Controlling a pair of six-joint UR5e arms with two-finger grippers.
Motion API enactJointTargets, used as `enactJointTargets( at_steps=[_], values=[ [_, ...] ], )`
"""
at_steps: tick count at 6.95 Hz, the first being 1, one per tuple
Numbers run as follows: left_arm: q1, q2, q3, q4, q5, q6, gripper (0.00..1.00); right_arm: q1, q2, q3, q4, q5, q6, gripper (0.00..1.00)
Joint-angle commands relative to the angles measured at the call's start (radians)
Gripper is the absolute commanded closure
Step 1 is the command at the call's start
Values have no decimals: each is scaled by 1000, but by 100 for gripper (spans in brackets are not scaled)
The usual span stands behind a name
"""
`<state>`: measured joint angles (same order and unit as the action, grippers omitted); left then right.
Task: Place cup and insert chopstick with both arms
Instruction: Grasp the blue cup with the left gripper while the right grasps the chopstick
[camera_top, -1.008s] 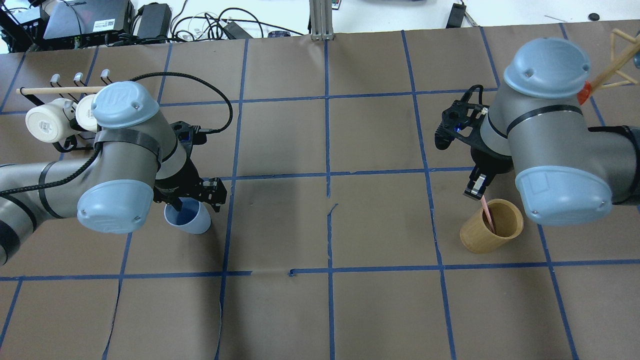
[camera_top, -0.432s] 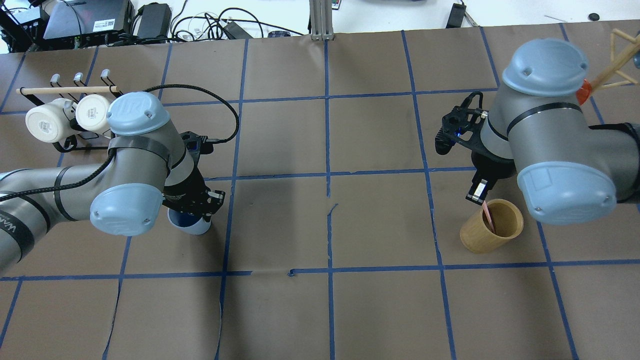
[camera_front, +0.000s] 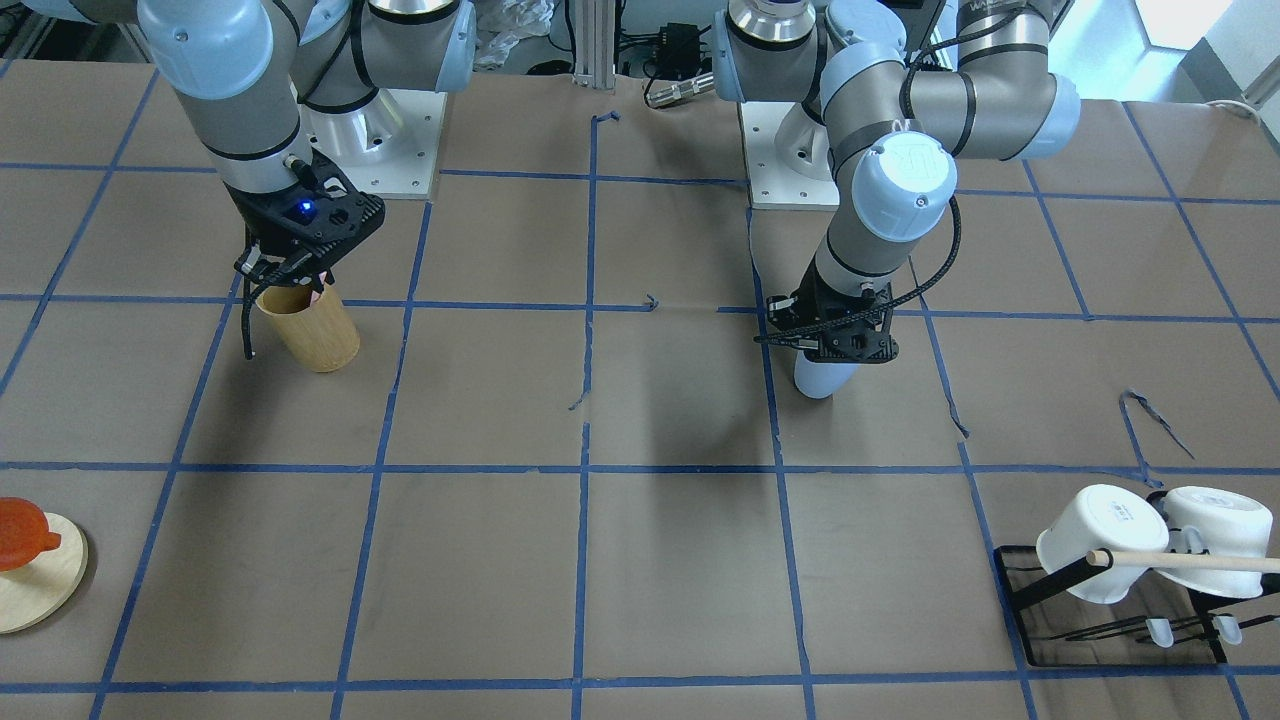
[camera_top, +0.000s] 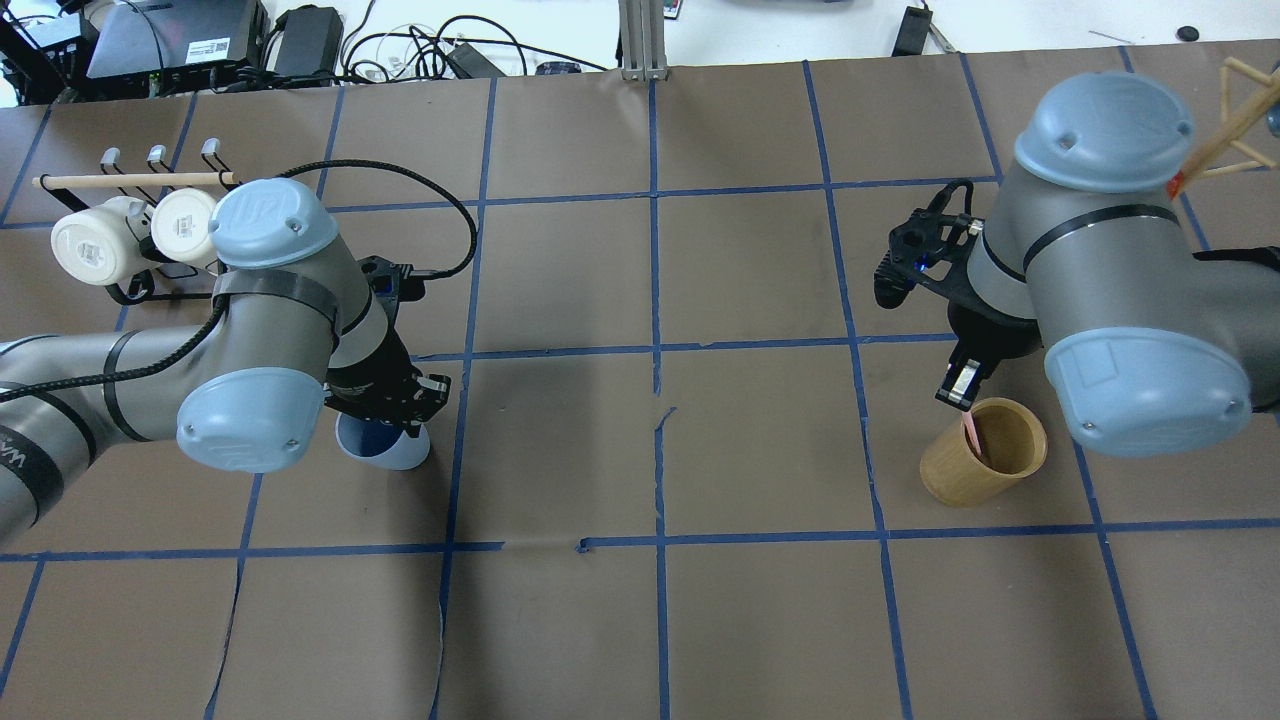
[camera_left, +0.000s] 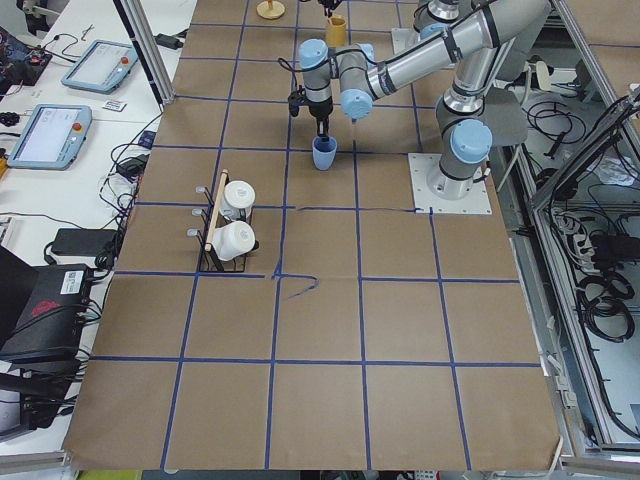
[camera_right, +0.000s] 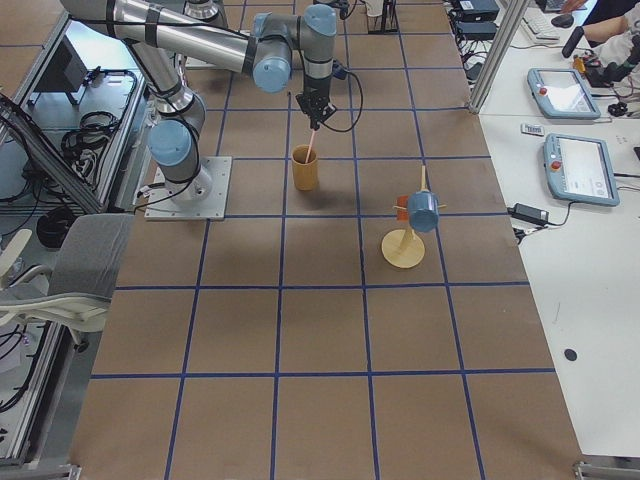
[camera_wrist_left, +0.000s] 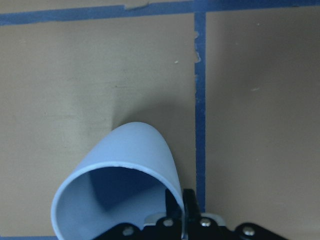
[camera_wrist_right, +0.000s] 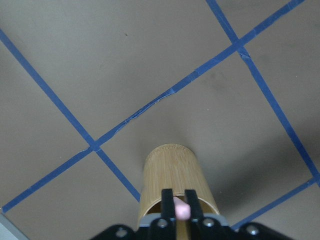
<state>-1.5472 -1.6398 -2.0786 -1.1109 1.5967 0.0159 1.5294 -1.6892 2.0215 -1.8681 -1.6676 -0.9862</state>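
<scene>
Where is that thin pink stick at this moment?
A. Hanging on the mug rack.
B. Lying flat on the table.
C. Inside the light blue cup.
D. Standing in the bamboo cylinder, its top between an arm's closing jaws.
D: the chopstick has its lower part inside the bamboo cylinder, while the right gripper has its top end between closing jaws.

Light blue cup (camera_top: 390, 455), pale pink chopstick (camera_top: 972, 440), tan bamboo holder (camera_top: 960, 480), brown counter (camera_top: 760, 620) gridded with blue tape, grey left arm (camera_top: 270, 330) and right arm (camera_top: 1090, 260) capped light blue, black left hand (camera_top: 395, 410) and right hand (camera_top: 958, 392), white mugs (camera_front: 1100, 545), black rack (camera_front: 1045, 580).
</scene>
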Motion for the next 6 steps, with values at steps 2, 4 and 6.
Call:
enactJointTargets(
  at_steps=[2, 4, 6],
  values=[
    [-147, -41, 136, -10, -26, -299, 100, 2, -3, -20, 9, 6, 18, 85],
    [-249, -86, 147, 69, -134, -555, 100, 5, 9, -142, 163, 6, 67, 85],
    [-354, -153, 163, 225, -165, -788, 100, 12, 11, -252, 291, 9, 221, 88]
  ],
)
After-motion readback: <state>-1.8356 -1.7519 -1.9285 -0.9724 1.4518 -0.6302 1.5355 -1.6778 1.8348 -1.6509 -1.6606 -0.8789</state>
